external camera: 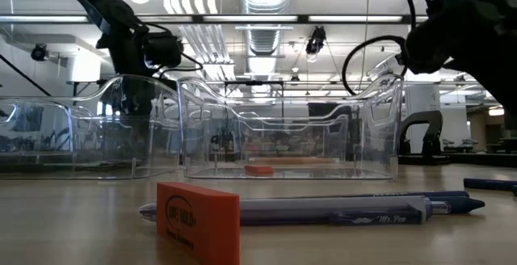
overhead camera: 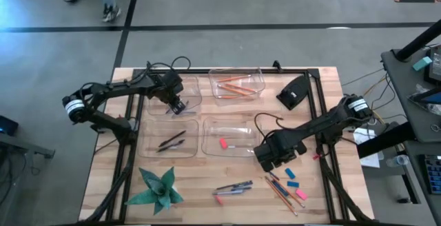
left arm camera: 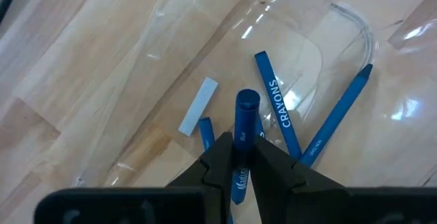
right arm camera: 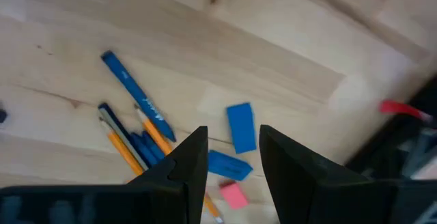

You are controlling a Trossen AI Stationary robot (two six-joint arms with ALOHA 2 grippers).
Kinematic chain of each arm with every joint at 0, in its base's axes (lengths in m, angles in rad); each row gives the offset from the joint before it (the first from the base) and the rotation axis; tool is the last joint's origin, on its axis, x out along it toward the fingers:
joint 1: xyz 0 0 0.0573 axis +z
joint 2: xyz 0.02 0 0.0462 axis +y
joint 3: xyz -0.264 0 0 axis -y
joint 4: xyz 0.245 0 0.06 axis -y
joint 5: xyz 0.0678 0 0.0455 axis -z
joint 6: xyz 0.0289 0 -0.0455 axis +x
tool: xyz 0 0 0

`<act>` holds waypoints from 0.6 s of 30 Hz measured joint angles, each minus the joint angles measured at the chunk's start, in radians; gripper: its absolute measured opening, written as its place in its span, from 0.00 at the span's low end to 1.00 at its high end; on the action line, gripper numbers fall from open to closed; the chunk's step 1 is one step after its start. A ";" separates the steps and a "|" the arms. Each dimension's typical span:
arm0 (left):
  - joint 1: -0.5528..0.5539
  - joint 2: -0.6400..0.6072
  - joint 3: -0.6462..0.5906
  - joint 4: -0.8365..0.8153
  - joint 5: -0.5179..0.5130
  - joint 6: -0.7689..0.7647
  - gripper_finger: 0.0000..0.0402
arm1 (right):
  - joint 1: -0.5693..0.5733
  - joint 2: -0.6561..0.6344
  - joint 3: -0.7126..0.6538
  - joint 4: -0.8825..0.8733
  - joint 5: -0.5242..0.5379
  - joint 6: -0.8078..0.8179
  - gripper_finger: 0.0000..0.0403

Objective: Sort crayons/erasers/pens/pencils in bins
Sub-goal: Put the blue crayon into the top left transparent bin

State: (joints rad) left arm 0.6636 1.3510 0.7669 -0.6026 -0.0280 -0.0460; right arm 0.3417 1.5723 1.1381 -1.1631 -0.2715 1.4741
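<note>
My left gripper (overhead camera: 177, 106) hangs over the far-left bin (overhead camera: 191, 103) and is shut on a blue crayon (left arm camera: 244, 118). Several more blue crayons (left arm camera: 276, 108) and a pale blue piece (left arm camera: 198, 106) lie on that bin's floor. My right gripper (right arm camera: 232, 138) is open above loose blue erasers (right arm camera: 240, 127), a pink eraser (right arm camera: 234, 195), a blue crayon (right arm camera: 133, 91) and orange pencils (right arm camera: 123, 149) near the table's right near corner. Pencils (overhead camera: 234, 86) lie in the far-right bin, pens (overhead camera: 171, 142) in the near-left bin, and a pink eraser (overhead camera: 223, 143) in the near-right one. My left gripper pinches the blue crayon between its two fingers at the crayon's lower half (left arm camera: 239, 157). The crayon runs along the fingers and its free end (left arm camera: 247, 101) sticks out past the fingertips. It is lifted clear above the bin floor.
A green folded-paper star (overhead camera: 158, 188) sits near the left near corner. Loose pens (overhead camera: 233, 188) and a red eraser (external camera: 198, 220) lie near the front edge. A black object (overhead camera: 295, 91) rests at the far right. A dark frame runs along the table's edges.
</note>
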 joint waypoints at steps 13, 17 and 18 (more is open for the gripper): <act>0.000 -0.003 0.005 -0.013 0.000 0.000 0.08 | 0.079 0.000 -0.058 0.102 -0.119 0.099 0.41; 0.000 -0.003 0.009 -0.015 0.000 0.000 0.08 | 0.096 0.000 -0.058 0.103 -0.122 0.108 0.41; 0.000 -0.003 0.011 -0.015 0.000 0.000 0.08 | 0.096 0.000 -0.059 0.104 -0.122 0.114 0.41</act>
State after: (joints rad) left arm 0.6636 1.3476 0.7781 -0.6171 -0.0277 -0.0456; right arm 0.4375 1.5723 1.0789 -1.0589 -0.3940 1.5882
